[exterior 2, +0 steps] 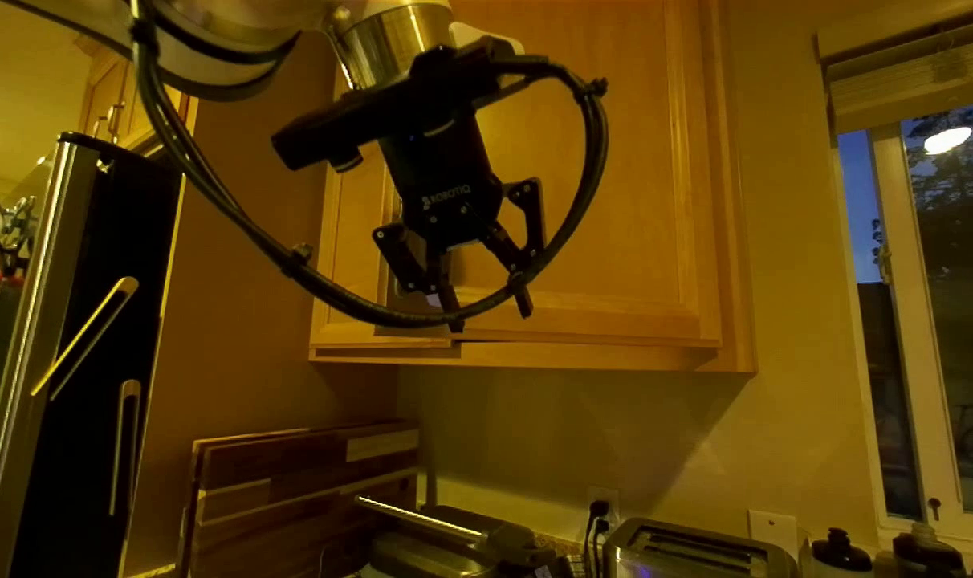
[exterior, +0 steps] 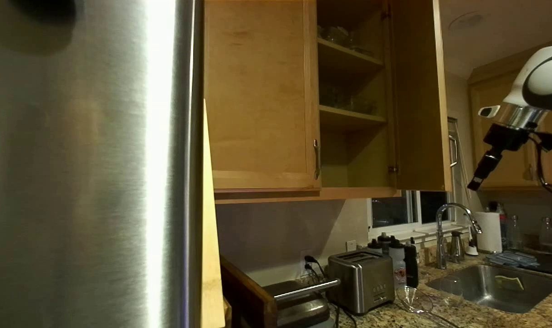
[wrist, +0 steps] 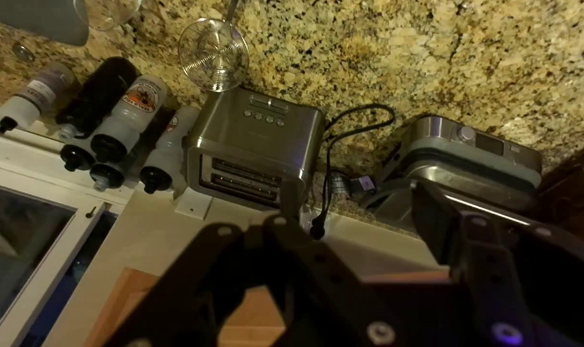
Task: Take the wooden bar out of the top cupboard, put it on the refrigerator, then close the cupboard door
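Closure of the cupboard door [exterior: 419, 95] looks to be the current step, and it would go best as a slow push on the outer face, near the free edge and beside the handle [exterior: 455, 152] rather than across it. The hand [exterior 2: 491, 320] stands fairly wide, its fingers [wrist: 431, 219] apart with nothing between them; bringing them together before contact should give a firm, blunt end less apt to hook the handle, and the loose cable [exterior 2: 598, 140] calls for the same watch. In an exterior view the door hangs open towards eleven o'clock from the fingertips and not touching them, so the push should follow the door's own arc and ease off before it meets the top cupboard [exterior: 367, 159]. As for the wooden bar [exterior 2: 81, 335], it is judged to be the tilted pale piece against the dark side of the refrigerator [exterior 2: 77, 474], at nine o'clock from the hand and well apart from it; a near-upright piece [exterior 2: 118, 446] of like wood, between eight and nine o'clock, might be it instead, and which of the two it is cannot be settled
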Robot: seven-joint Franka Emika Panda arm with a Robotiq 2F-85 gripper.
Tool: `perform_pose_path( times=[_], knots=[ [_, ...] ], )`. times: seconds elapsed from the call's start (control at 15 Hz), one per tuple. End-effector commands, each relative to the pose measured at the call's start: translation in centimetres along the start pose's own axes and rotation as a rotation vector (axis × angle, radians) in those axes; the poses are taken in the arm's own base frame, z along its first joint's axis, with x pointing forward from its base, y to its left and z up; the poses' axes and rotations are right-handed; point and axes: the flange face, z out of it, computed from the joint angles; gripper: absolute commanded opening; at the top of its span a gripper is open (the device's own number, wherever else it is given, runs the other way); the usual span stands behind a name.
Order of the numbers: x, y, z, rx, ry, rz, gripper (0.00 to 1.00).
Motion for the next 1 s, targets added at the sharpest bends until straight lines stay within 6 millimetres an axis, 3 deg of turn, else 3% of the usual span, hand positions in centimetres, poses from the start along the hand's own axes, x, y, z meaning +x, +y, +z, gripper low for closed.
perform_pose_path(
  times=[0.0, 0.27, 0.53, 0.93],
  knots=[
    [3.2, -1.2, -1.0, 0.026, 0.077, 0.017, 0.34],
    [5.9, -3.9, -2.1, 0.063, 0.138, -0.026, 0.07],
    [8.0, -6.8, -2.6, 0.076, 0.177, -0.081, 0.00],
    [12.1, -13.2, -2.0, 0.107, 0.210, -0.232, 0.05]
  ],
)
